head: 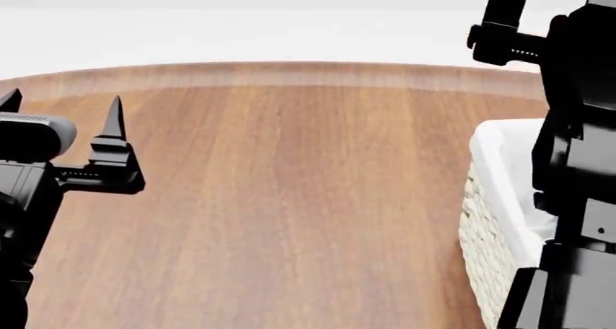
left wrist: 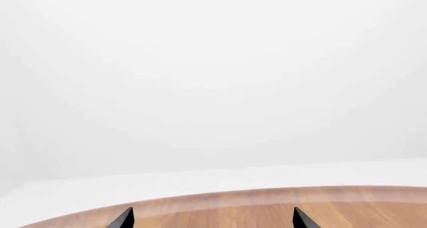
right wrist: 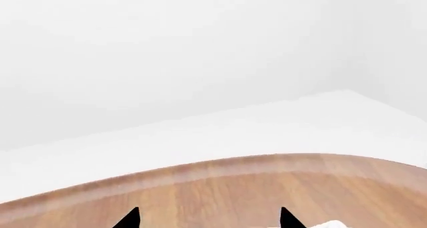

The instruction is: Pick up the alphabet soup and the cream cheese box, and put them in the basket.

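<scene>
Wicker basket [head: 486, 235] with white liner sits at the wooden table's [head: 288, 199] right edge, contents hidden. Left gripper [head: 63, 112] and right gripper [right wrist: 208, 219] show spread fingertips, empty. No readable writing.

free: bare wooden table [head: 288, 199] centre and left | obstacle: basket [head: 495, 221] at right edge under right arm [head: 578, 163]
</scene>
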